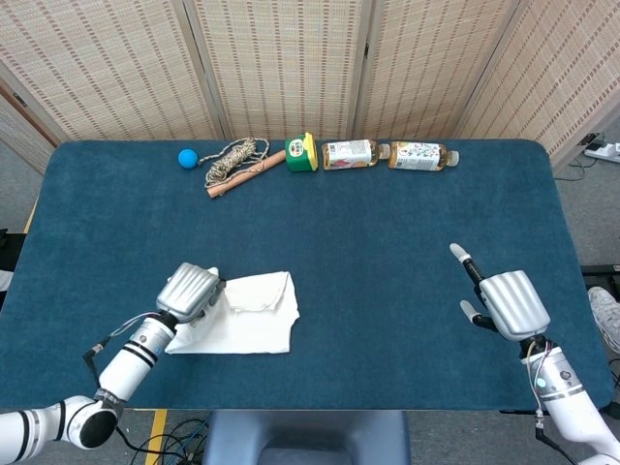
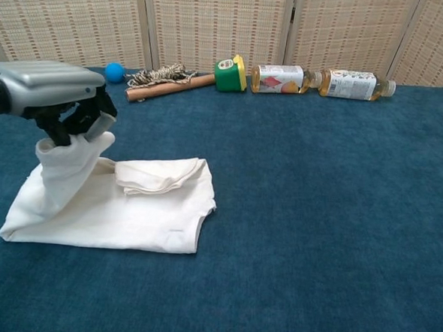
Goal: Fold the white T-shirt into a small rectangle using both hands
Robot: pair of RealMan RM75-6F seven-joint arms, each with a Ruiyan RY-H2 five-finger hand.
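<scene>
Both hands have ribbed silver backs and black fingers; the left hand joins a white forearm with black bands and a thin cable loop, the right hand a white wrist with a small green light
</scene>
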